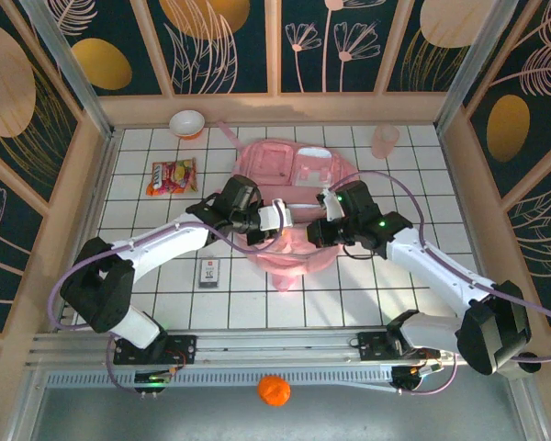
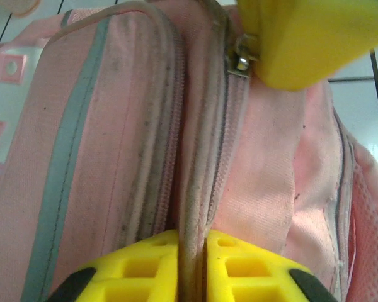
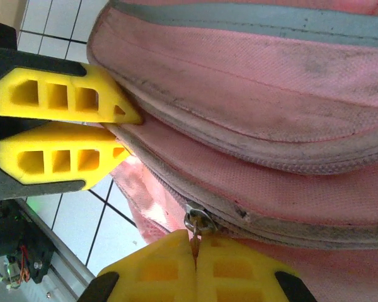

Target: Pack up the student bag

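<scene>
Your white tiled worktop (image 1: 422, 184) takes up the middle of the overhead view. The student bag (image 1: 275, 161), a large soft pink fabric backpack with pale grey trim, lies flat at its centre.

Your left arm (image 1: 165, 241) reaches in from the lower left and your right arm (image 1: 432, 262) from the lower right. They meet over the bag's near side.

In the left wrist view, the left jaws are closed at the bottom of the frame. Their yellow fingers (image 2: 145, 270) pinch a piped seam of the bag (image 2: 113, 157) between them.

In the right wrist view, the right jaws are closed at the bottom centre. Their yellow fingers (image 3: 239, 270) nip the small metal zip puller (image 3: 198, 221) of the bag (image 3: 271, 82). The left arm's yellow fingers (image 3: 63, 100) grip the bag's edge at the left of that frame.

On the worktop to the upper left of the bag lies a red and yellow snack packet (image 1: 172, 176). Beyond it, near the back wall, sits a white round bowl (image 1: 186, 122). A translucent pink cup (image 1: 384, 141) stands at the upper right, apart from the bag. A small black and white card (image 1: 209, 272) lies at the lower left, near the left arm. A small orange ball (image 1: 273, 390) rests on the grey ledge at the bottom of the frame.
</scene>
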Available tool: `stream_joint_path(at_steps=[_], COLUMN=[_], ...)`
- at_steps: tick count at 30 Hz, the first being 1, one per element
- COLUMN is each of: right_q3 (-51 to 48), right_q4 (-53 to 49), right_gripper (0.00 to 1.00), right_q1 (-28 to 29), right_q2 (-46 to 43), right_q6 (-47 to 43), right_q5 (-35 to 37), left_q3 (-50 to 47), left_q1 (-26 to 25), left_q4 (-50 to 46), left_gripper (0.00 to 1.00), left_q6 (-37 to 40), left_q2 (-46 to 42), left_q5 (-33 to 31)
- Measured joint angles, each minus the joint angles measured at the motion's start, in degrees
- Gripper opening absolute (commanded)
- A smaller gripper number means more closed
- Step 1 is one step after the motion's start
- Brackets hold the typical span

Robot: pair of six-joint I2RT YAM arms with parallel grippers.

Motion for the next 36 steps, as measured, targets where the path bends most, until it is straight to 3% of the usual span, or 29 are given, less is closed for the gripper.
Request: stream_joint_path(at_steps=[6, 14, 19, 21, 25, 30, 36], right_q3=[0.0, -0.07, -0.07, -0.07, 0.57, 1.6, 1.09], right_q4=[-0.9, 0.35, 1.29, 1.44, 0.2, -2.21, -4.22], right_gripper=[0.0, 0.19, 0.2, 0.18, 0.0, 0.0, 0.0], right_q1=[0.61, 3.3, 6.08, 6.91, 8.33, 7.69, 1.42], right_q2=[-0.11, 0.11, 0.68, 0.87, 1.46, 0.2, -5.14], right_q6=[2.62, 8.02, 12.52, 14.4, 16.9, 16.59, 10.64], right_q5=[5.16, 10.23, 15.37, 17.35, 21.09, 21.38, 12.9], left_q3=[0.94, 0.92, 0.92, 0.92, 0.85, -1.18, -4.94], left_q1=[0.0, 0.07, 0.11, 0.11, 0.11, -0.39, 0.15], left_q4=[0.2, 1.25, 1.27, 1.27, 1.38, 3.52, 6.82], left_gripper=[0.0, 0.0, 0.0, 0.0, 0.0, 0.0, 0.0], left_q6=[-4.02, -7.08, -7.56, -7.74, -7.69, -5.14, -2.47], left_q2=[0.04, -0.59, -0.83, -0.83, -0.87, -2.34, -5.75], left_q5=[1.51, 2.6, 2.73, 2.73, 2.62, 0.76, 0.81])
